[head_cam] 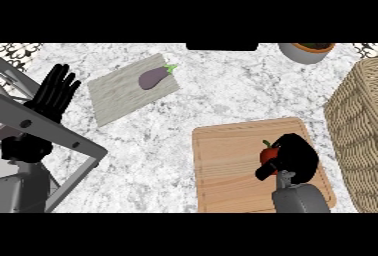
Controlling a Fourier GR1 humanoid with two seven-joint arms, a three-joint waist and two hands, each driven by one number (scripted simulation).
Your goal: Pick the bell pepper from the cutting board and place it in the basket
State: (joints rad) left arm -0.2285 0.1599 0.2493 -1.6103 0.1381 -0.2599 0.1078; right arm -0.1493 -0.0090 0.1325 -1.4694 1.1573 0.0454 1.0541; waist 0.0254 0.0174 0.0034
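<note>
In the head view, the small red bell pepper (pixel 268 154) with a green stem is enclosed by the curled fingers of the black right hand (pixel 294 156), over the pale wooden cutting board (pixel 229 170), presumably so it can be carried to the tall woven wicker basket (pixel 356 125) just beside the board. The left hand (pixel 53 95) is rested open, fingers up, at the left edge. A purple eggplant (pixel 153 78) is laid on a grey textured mat (pixel 122 95) on the speckled marble counter (pixel 221 90).
</note>
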